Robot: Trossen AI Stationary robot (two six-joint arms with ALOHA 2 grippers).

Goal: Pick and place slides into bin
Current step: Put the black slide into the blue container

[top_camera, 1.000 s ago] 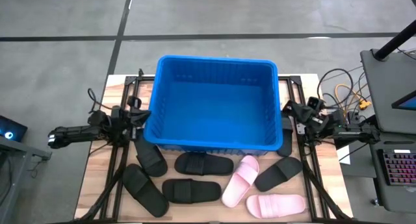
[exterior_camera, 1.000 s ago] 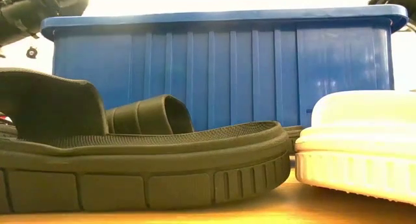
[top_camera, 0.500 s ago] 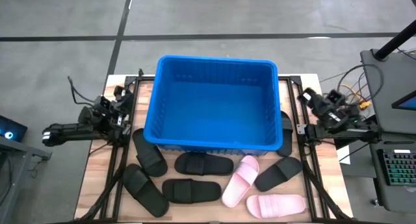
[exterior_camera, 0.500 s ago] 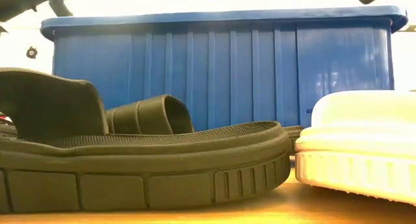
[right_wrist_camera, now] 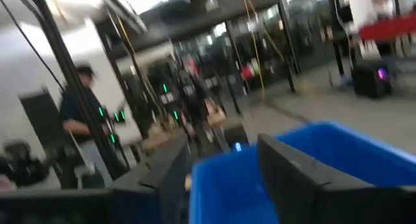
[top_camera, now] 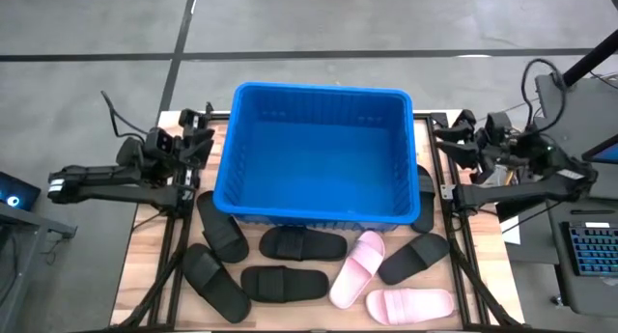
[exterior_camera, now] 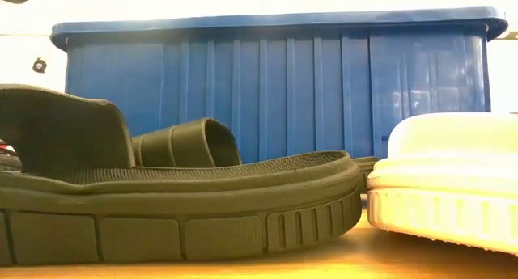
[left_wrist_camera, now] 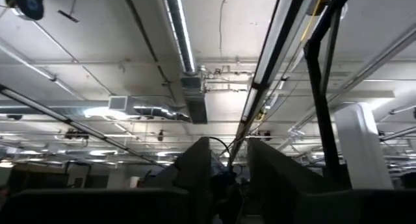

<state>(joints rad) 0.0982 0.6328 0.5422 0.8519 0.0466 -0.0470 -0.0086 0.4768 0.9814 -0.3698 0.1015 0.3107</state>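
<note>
The blue bin stands on the wooden table's far half, with nothing inside that shows. On the near half lie several black slides, such as one by the bin's near wall, and two pink slides, all resting on their soles. My left gripper hangs open in the air left of the bin, and in its wrist view it points up at the ceiling. My right gripper hangs open right of the bin, roughly level, facing the bin. Neither holds anything.
Dark frame rails run along both sides of the table. Cables, a stand and a keyboard sit beyond the right edge. A black slide and a pink slide fill the low view. A person stands in the room.
Both arms have risen from beside the bin's side walls, out of the top of the low view. My left gripper has tipped upward and drifted toward the far edge. My right gripper has swung up and rolled. Both have opened. The slides and bin have kept still.
</note>
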